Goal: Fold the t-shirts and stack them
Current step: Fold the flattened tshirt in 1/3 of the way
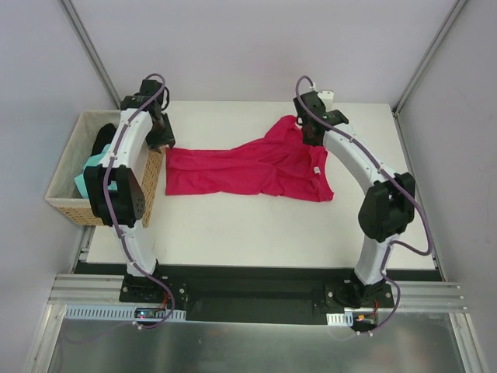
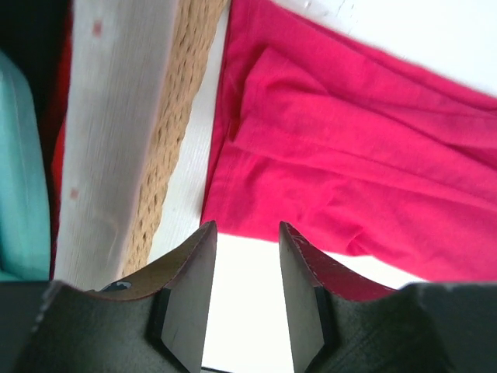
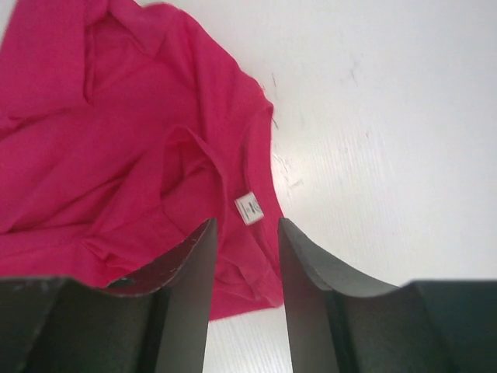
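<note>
As the left gripper (image 2: 247, 233) hangs: fingers apart, nothing in them, just bare table showing through the gap. It sits over the red shirt's left end, right next to the basket.
Right gripper (image 3: 245, 227): fingers apart too, not clamped on anything. It's over the right end of the shirt, and shirt edge plus table show between the fingers.
Red shirt (image 1: 248, 171): lying loose on the far half of the table, stretched left to right between the two grippers. It's pretty rumpled, with long creases on the left and a loosely spread part on the right that reaches toward the back, left of the right gripper.
Tag (image 3: 249, 208): small white label on the shirt near its right edge, facing up.
Basket (image 1: 66, 167): tan wicker with a pale cloth liner, on the table's left edge. Its near wall is just beside the shirt's left end, with a sliver of table between them in the left wrist view.
Teal shirt (image 1: 89, 175): bundled in the basket, nearer side.
Black shirt (image 1: 101, 140): also in the basket, behind the teal one.
Table (image 1: 256, 233): white and matte, with some faint scuffs showing in the right wrist view.
Near edge: black base plate and a silver rail (image 1: 78, 294) with both arms bolted on.
Room: plain pale grey walls on three sides, with thin metal posts in the far corners.
</note>
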